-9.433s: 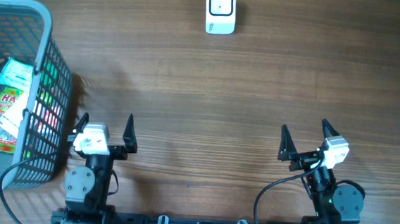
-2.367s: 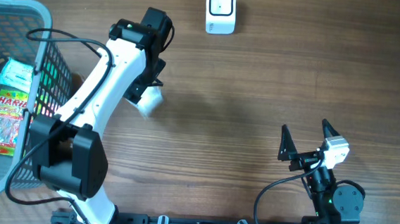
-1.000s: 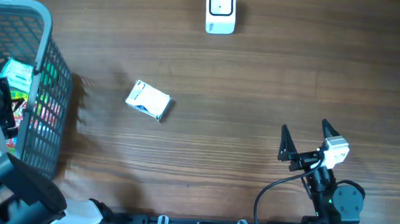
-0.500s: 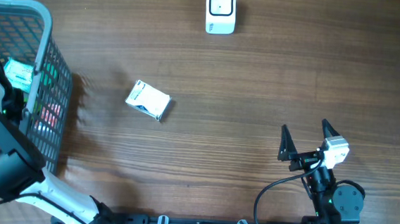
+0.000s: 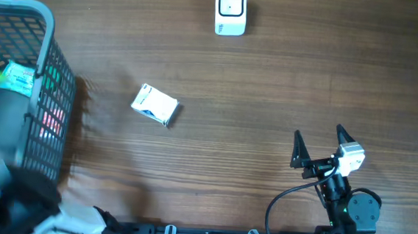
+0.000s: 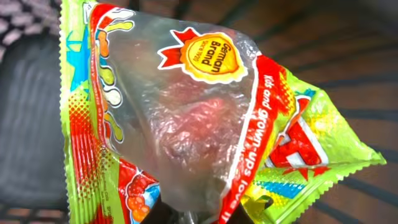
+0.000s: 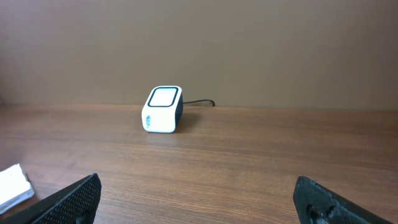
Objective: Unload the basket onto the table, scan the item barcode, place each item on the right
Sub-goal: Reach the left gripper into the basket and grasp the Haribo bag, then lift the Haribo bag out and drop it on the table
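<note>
at the near edge of the desk [image 5: 271,77], toward its right corner, the right hand [image 5: 318,132] rests low. its two black fingers [image 7: 74,196] are spread wide and there is nothing between them.

at the near left corner the left arm [image 5: 4,191] shows in the overhead view only as a grey and dark blur, beside the blue-grey basket [image 5: 53,113] which stands at the left edge of the desk. the left hand [image 6: 180,214] is closed on the candy bag [image 6: 186,112]. in the left wrist view the dark fingers sit at the bottom of the picture and the film of the bag gathers toward them. the bag fills almost all of this view. it is green, red and yellow, with a clear window in the middle and a round yellow seal with the words "german brand". behind it are the dark bars of the basket, but i cannot tell if the bag is inside the basket or just above it. a white and green packet [image 5: 16,78] lies in the basket, close to its inner wall.

farther in, a small white box [image 5: 154,104] lies alone on the wood, a little tilted, in the left half of the desk and apart from the basket. at the far edge, about the middle, stands the white scanner [image 5: 230,10], with a thin black cable [image 7: 199,102] behind it.
</note>
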### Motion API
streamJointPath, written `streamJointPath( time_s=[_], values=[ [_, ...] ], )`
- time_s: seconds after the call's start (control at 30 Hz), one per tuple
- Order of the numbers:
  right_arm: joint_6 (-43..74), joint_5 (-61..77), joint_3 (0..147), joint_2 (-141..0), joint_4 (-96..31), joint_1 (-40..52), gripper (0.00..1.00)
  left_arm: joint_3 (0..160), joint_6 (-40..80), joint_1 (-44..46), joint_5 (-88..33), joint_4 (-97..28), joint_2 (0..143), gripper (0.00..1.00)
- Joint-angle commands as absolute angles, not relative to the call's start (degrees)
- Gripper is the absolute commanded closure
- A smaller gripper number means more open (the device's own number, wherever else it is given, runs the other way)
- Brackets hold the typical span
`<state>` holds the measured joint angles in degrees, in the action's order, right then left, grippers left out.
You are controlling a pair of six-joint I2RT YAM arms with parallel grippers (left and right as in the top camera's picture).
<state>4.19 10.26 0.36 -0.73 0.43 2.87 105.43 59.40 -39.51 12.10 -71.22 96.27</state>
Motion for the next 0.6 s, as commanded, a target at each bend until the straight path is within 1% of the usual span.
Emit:
streamJointPath(
  time_s=[0.0,0.03,0.07,0.13,0.17,0.23,0.27,0.33,0.4,0.43,0.57],
  values=[
    [3.4,10.0,0.3,-0.3,0.7,3.2,0.0,110.6,59.3,-38.2,-0.1,-71.7,82.2,0.96],
    [3.4,9.9,0.3,-0.3,0.7,3.2,0.0,110.6,59.3,-35.0,-7.3,-71.7,78.1,0.96],
    [3.4,9.9,0.3,-0.3,0.7,3.2,0.0,110.6,58.8,-30.9,-11.0,-71.7,76.1,0.96],
    [3.4,9.9,0.3,-0.3,0.7,3.2,0.0,110.6,57.4,-18.5,-11.6,-71.8,74.5,0.96],
    [3.4,10.0,0.3,-0.3,0.7,3.2,0.0,110.5,54.8,-7.6,-8.2,-72.1,74.8,0.96],
    [3.4,10.0,0.3,-0.3,0.7,3.2,0.0,108.7,54.4,11.3,4.8,-73.6,77.3,0.96],
    [3.4,10.0,0.3,-0.3,0.7,3.2,0.0,107.4,54.9,18.7,11.0,-74.0,79.0,0.96],
    [3.4,10.0,0.3,-0.3,0.7,3.2,0.0,104.1,61.7,30.1,22.7,-76.0,83.7,0.96],
    [3.4,9.9,0.3,-0.3,0.7,3.2,0.0,100.8,67.4,37.2,26.2,-77.2,89.2,0.96],
    [3.4,10.0,0.3,-0.3,0.7,3.2,0.0,98.3,70.8,40.8,24.6,-76.4,93.5,0.96],
    [3.4,9.9,0.3,-0.3,0.7,3.2,0.0,93.6,72.7,47.9,19.9,-69.8,108.2,0.96]
  ],
)
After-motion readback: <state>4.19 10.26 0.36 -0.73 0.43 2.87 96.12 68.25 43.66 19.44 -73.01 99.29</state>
